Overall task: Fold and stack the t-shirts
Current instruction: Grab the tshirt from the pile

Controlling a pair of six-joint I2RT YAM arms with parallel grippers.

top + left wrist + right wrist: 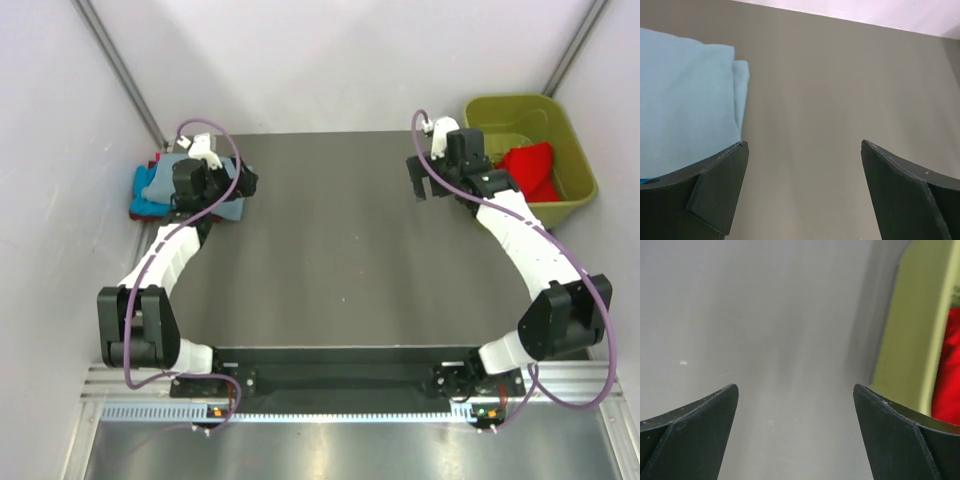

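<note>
A stack of folded t-shirts lies at the table's far left: a grey-blue shirt (224,208) on top, a turquoise one (150,187) under it. In the left wrist view the grey-blue shirt (685,110) fills the upper left. My left gripper (247,181) (803,145) is open and empty, just right of the stack's edge, over bare table. A bright red shirt (531,169) (947,365) lies crumpled in the olive-green basket (575,150). My right gripper (428,190) (795,387) is open and empty over the table, left of the basket.
The basket wall (910,330) stands close on the right of the right gripper. White walls close in the table (340,260) at the left, back and right. A bit of red cloth (150,159) shows behind the stack.
</note>
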